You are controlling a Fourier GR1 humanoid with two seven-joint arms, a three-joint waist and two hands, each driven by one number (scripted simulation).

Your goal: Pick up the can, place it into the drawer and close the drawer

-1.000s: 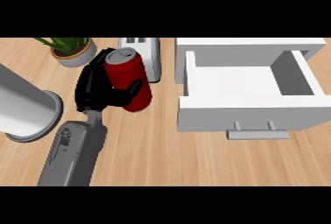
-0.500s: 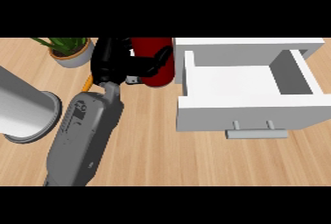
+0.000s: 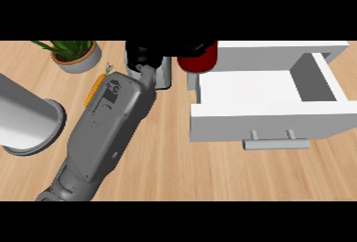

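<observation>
Your left hand (image 3: pixel 155 51), at the head view's top edge, has its fingers curled round the red can (image 3: pixel 197 60) and holds it off the counter, just beside the open drawer's (image 3: pixel 265 116) left rear corner. You're mid-carry, I judge; next, move it right over the white cavity and let go. The can's top is cropped, so its long axis can't be told.

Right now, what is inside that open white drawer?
The open white drawer shows only its bare white floor and walls. The red can, held by the left hand, hangs beside its far left corner, outside.
</observation>
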